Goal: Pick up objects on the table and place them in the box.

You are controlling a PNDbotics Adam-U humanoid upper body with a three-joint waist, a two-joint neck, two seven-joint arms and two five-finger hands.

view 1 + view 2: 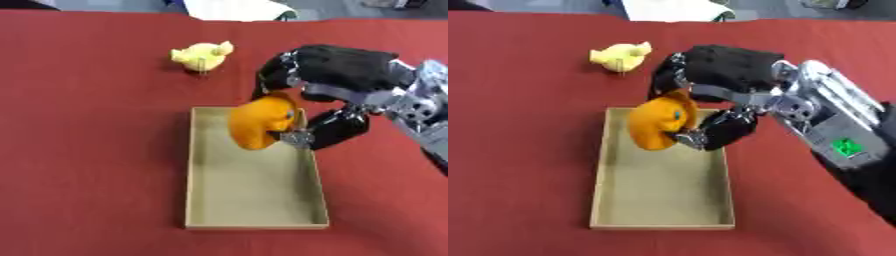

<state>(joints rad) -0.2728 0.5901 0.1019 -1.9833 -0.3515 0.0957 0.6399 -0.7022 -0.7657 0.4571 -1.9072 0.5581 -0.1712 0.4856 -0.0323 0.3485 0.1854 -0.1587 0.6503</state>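
Note:
My right hand (pixel 337 75) comes in from the right, fingers and thumb curled round an orange soft toy (pixel 260 122). The toy hangs over the far end of the shallow tan box (pixel 199 200), about midway across. A yellow duck toy (pixel 203 55) lies on the red cloth beyond the box, to the left of my hand. The left hand shows in neither view.
The red tablecloth (pixel 87 150) covers the whole table. A pale object (pixel 236 9) sits past the far edge. Open cloth lies left and right of the box.

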